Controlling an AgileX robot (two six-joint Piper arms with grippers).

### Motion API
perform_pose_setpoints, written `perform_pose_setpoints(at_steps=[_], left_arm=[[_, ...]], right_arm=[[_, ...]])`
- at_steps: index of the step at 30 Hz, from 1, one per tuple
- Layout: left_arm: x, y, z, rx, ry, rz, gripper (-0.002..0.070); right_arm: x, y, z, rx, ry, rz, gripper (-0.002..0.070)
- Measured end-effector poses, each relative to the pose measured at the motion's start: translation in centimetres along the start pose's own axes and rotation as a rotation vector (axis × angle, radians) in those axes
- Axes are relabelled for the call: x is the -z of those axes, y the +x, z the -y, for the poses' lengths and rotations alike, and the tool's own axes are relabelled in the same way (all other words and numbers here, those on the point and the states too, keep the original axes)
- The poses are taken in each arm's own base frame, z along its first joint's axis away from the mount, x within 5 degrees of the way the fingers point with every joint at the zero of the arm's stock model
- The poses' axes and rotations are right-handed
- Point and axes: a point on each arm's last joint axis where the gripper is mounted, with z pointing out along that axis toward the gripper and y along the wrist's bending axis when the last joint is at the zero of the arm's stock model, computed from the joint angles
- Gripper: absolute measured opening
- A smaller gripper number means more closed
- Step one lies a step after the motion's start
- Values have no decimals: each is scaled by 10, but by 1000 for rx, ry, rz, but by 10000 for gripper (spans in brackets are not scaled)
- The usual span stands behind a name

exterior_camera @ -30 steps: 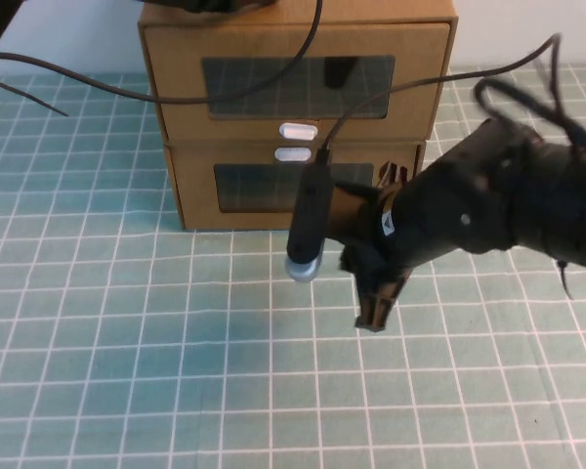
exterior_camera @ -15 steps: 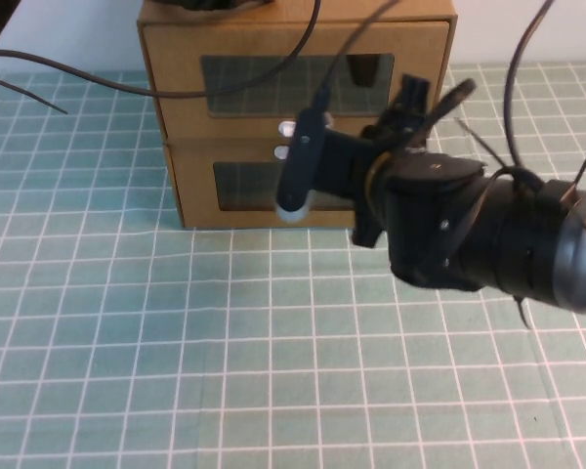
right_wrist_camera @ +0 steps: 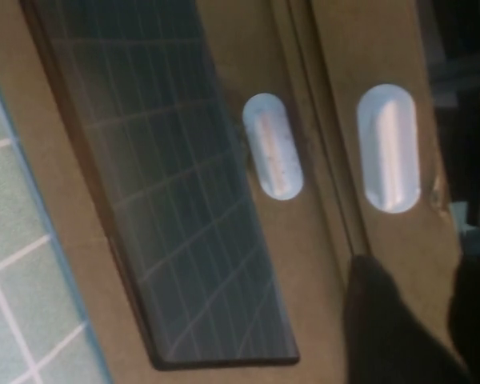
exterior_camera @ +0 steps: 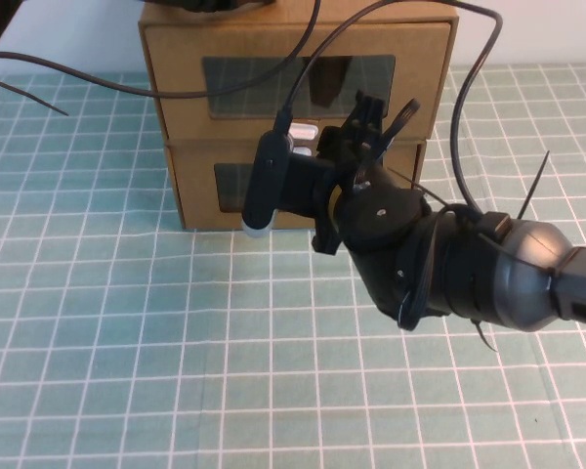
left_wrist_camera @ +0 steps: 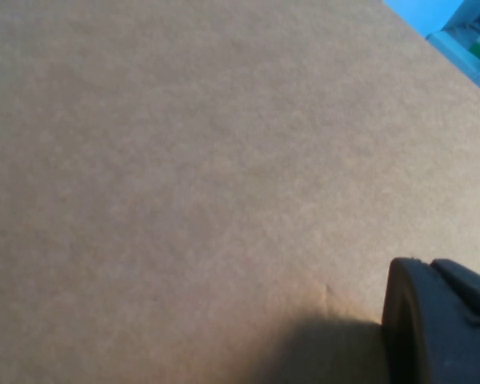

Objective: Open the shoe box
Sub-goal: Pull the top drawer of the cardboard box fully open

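Free along the whole near edge of the table [exterior_camera: 98, 371] and across its left side up to the far-left corner. Blocked at the middle of the far edge by the lower shoe box [exterior_camera: 195, 191] with the upper shoe box [exterior_camera: 176, 59] stacked on it. Blocked before both fronts by the right gripper [exterior_camera: 386, 107], jaws apart, close to the white pull slots [right_wrist_camera: 273, 157], and by the right arm [exterior_camera: 449, 274] filling the table's right-middle. Crossed over the upper front and the far-left corner by black cables [exterior_camera: 98, 82]. Taken on top of the upper box by the left gripper [left_wrist_camera: 436, 320], close against the cardboard.
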Motion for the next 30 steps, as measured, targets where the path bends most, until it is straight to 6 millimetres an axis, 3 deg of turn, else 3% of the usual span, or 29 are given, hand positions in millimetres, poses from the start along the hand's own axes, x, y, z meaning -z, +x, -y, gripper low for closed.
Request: perform_pose_setpoints(at_steps=[3,7,30], left_arm=[[0,0,0,2,3,2,-5],[-1,0,0,4,4,1,-5],[-3,1,-1,13,10,1,-5]], right_arm=[[-2,1,-3,6,-5,-4,277],[-6,2,-9,14,-15,-11,300],[-42,-10,-9,-10,17,-3,314]])
